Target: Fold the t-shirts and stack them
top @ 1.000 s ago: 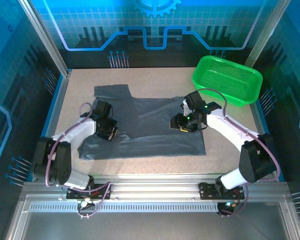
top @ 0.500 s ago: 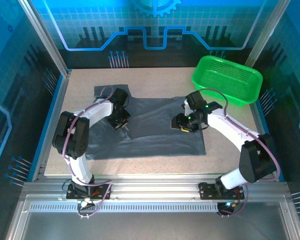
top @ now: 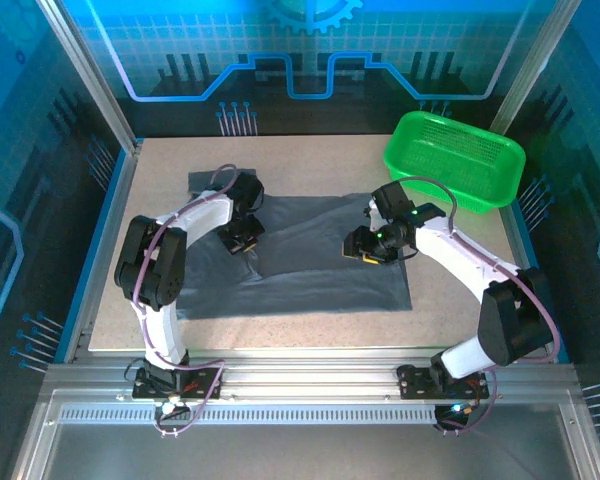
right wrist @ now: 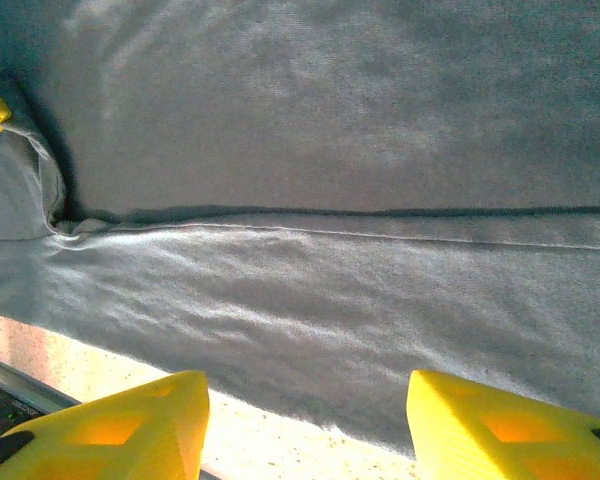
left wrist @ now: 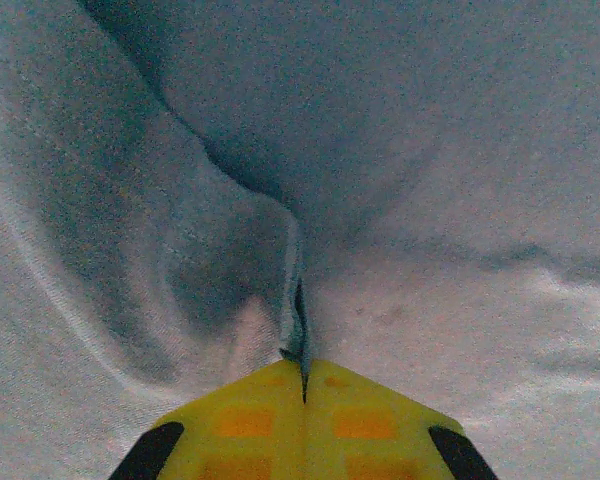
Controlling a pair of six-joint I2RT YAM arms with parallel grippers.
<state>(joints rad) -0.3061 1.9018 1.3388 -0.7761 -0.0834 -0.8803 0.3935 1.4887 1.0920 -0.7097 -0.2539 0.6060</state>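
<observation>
The left hand (left wrist: pixel 302 372) is pinched shut on a raised fold of the t-shirt (top: pixel 310 270), well left of the basket (top: pixel 455 160). The right hand (right wrist: pixel 305 395) stands apart over the t-shirt's edge, nearer the basket. The t-shirt lies spread on the worktop (top: pixel 310 160), left of the basket.

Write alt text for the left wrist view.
The left tool, yellow, is shut on a thin ridge of the grey t-shirt, pinched between its tips. The cloth spreads away from the pinch in soft folds, darker in the creases.
</observation>
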